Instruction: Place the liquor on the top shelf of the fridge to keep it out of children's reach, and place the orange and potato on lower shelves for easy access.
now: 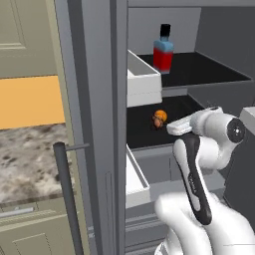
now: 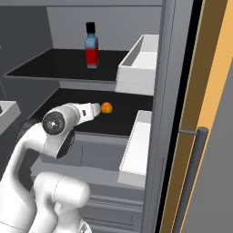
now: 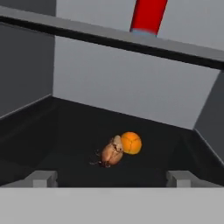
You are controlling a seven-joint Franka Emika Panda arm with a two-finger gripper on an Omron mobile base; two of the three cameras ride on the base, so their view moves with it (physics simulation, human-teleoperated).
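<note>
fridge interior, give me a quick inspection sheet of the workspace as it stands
surface: dark top shelf and dark lower shelf in the open grey fridge.
job's things: liquor upright on the top shelf; orange and potato touching, side by side on the lower shelf.
clutter: nothing seen.
grippers: gripper open, holding nothing, short of the potato and orange.
cables: nothing seen.
surroundings: white door bins, bar handle, speckled counter.
</note>
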